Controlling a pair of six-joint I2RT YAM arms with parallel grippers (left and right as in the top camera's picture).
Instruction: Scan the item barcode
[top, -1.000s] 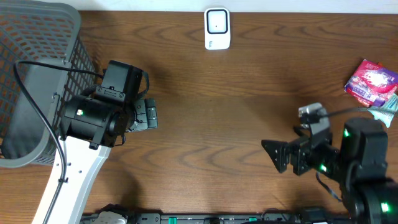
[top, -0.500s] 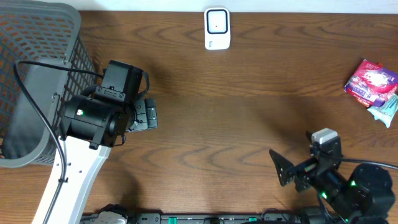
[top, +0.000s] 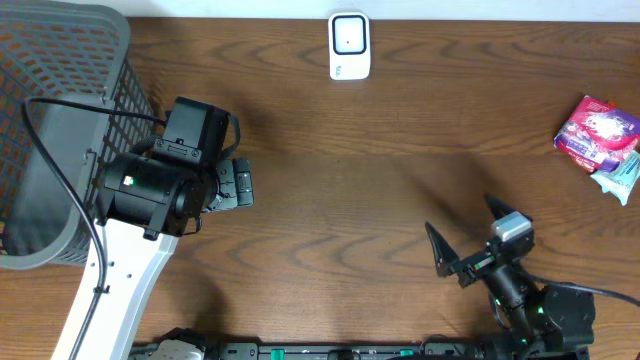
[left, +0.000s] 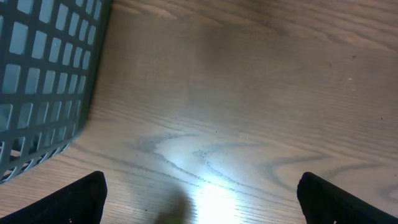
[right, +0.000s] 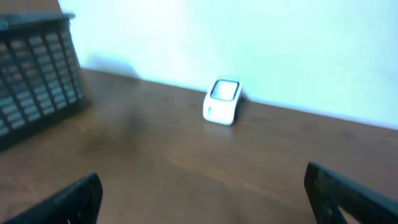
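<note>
The item, a pink and white packet (top: 597, 130), lies at the table's far right edge, with a pale teal packet (top: 620, 181) just below it. A white barcode scanner (top: 349, 45) stands at the back centre and shows again as the scanner (right: 222, 101) in the right wrist view. My right gripper (top: 465, 232) sits near the front edge, well left of the item, open and empty; the right gripper (right: 205, 199) faces the scanner. My left gripper (top: 240, 187) hovers beside the basket, and this left gripper (left: 202, 205) is open over bare wood.
A dark grey mesh basket (top: 60, 130) fills the left back corner, and its wall (left: 43, 74) is close on the left of my left fingers. The basket (right: 37, 68) also shows far left in the right wrist view. A pale wall runs behind the scanner.
My right arm has drawn back toward the front edge and tilted its gripper up to face the back of the table. The left arm and the packets have not moved.
</note>
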